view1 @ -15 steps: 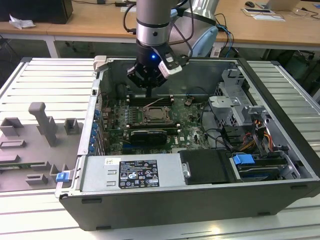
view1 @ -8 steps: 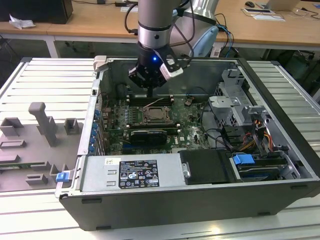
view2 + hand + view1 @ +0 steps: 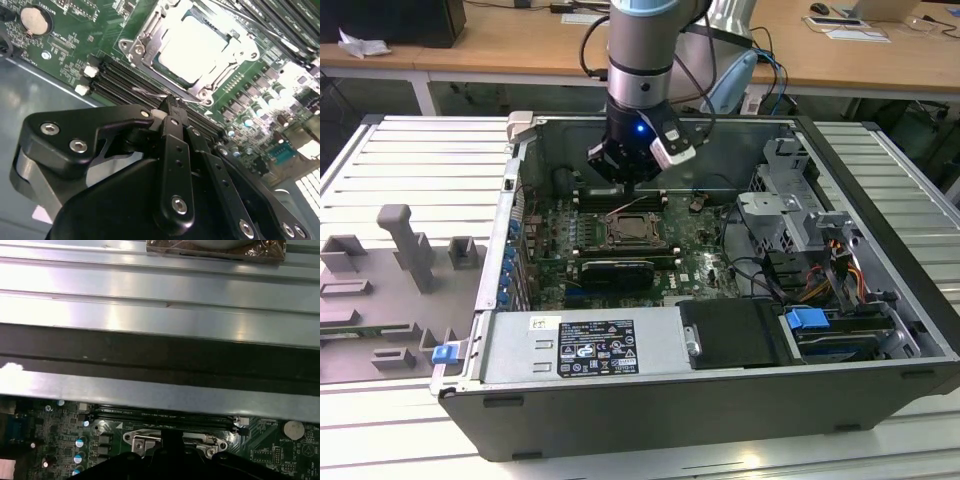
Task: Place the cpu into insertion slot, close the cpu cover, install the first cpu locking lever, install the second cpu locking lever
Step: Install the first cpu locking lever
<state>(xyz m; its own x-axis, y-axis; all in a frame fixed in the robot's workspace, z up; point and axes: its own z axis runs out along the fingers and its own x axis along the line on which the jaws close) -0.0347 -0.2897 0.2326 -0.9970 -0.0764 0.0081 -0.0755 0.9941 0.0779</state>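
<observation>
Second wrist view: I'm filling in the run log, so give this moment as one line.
cpu seated in insertion slot | cpu cover down over it | gripper shut, tips at slot's rim

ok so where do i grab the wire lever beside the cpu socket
Probably the free end of the lever, pinched across the wire from above: it is thin and lies low between the socket and the memory slots, leaving little room sideways.
</observation>
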